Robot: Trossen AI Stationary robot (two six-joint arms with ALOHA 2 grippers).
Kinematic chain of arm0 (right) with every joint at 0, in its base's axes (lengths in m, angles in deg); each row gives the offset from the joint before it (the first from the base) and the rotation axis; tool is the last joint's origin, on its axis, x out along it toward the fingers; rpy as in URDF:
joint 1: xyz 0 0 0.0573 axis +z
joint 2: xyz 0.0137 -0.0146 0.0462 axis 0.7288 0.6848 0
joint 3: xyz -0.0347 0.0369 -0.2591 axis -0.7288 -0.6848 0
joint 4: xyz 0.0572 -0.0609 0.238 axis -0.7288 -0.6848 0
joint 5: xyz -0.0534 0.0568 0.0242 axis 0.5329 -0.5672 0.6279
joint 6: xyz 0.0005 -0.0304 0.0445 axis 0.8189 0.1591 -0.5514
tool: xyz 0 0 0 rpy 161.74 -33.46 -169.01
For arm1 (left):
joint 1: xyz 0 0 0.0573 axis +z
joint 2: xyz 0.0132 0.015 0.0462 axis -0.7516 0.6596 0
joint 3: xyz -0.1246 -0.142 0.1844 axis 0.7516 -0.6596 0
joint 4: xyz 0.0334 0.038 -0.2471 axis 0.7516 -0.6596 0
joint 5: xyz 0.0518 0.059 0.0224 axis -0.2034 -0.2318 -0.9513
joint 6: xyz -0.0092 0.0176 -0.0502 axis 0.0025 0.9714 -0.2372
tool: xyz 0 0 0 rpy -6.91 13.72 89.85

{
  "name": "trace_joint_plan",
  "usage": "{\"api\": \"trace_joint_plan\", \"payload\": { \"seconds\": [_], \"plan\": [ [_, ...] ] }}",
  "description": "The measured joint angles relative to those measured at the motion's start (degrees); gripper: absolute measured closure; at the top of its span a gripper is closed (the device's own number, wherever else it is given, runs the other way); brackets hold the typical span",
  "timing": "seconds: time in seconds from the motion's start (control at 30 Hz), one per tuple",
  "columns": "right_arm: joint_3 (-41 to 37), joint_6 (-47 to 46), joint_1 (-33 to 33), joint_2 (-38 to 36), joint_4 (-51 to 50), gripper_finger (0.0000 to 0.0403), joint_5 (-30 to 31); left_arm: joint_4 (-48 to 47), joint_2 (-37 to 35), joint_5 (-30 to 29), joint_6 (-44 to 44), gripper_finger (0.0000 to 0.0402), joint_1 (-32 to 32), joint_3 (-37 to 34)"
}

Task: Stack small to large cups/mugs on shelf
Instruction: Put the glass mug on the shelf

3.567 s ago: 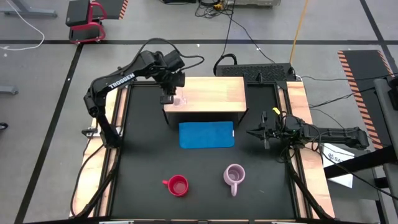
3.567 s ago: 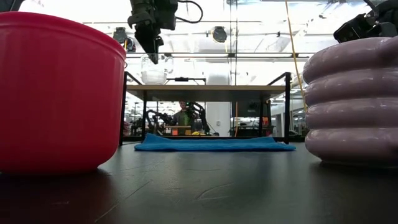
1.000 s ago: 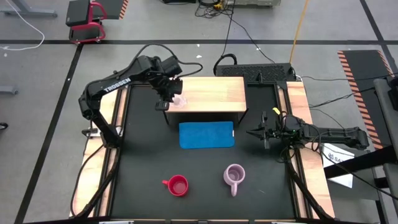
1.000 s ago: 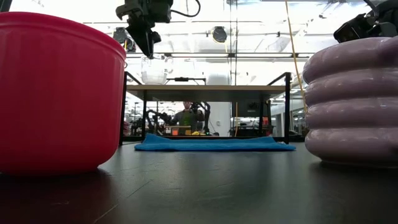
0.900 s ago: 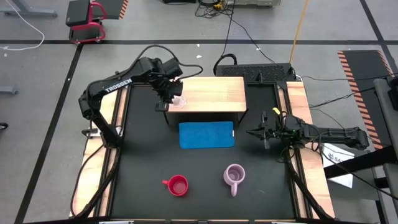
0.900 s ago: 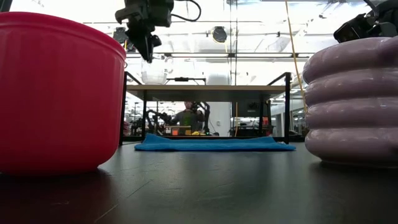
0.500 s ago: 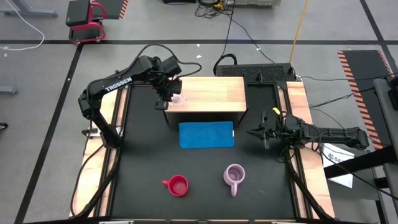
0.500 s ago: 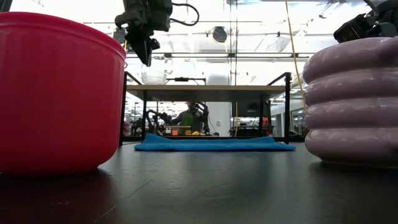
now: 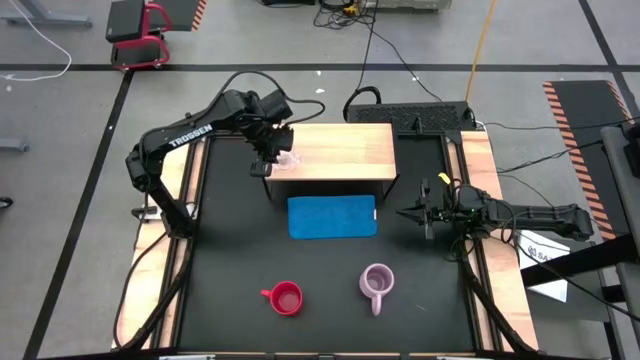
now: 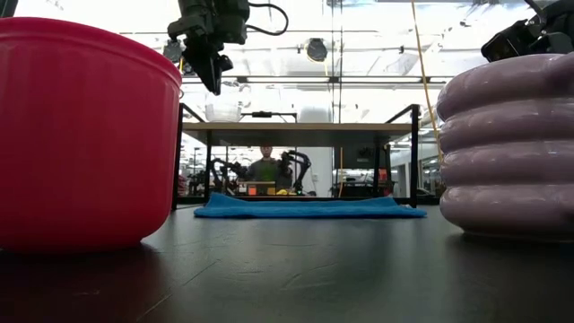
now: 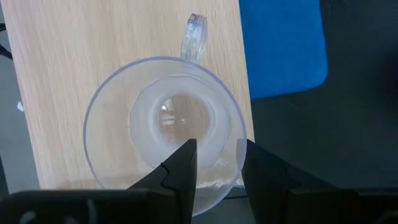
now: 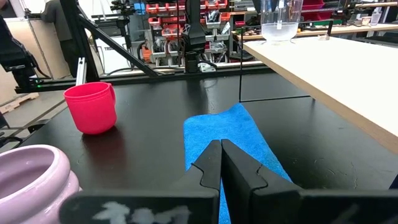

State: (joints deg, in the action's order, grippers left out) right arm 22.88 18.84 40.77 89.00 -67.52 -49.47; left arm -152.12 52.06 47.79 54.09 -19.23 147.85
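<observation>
The table (image 9: 230, 250) carries the shelf (image 9: 345, 150) at its far middle, with the blue mat (image 9: 332, 216) lying just on its near side. The lilac mug (image 9: 377, 282) and the red mug (image 9: 286, 298) stand on the table's near part, lilac to the right and red to the left, well apart from the shelf and untouched. The glass cup (image 9: 289, 160) stands upright on the left part of the shelf top, near its near edge.

The left gripper (image 11: 217, 155) hangs over that cup with its fingers parted a little and nothing between them. A few seconds ago its tips were down at the cup's rim. In the low view they have since shifted slightly down and to the left, while the cup has kept its place on the board. The smallest cup therefore looks delivered and let go, the first step done.

The right gripper (image 9: 425, 213) waits at the right edge of the table, fingers pressed together and empty.

The red mug would likely be next, and the lilac one after it.
</observation>
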Motion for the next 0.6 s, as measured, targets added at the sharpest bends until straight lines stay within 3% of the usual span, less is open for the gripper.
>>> {"api": "trace_joint_plan", "payload": {
  "seconds": [0.6],
  "plan": [
    [0.0,-0.2,0.0,0.0,0.0,0.0403,0.0,-0.5,-0.4,0.0,-0.7,0.0282,0.0,1.9]
  ]
}}
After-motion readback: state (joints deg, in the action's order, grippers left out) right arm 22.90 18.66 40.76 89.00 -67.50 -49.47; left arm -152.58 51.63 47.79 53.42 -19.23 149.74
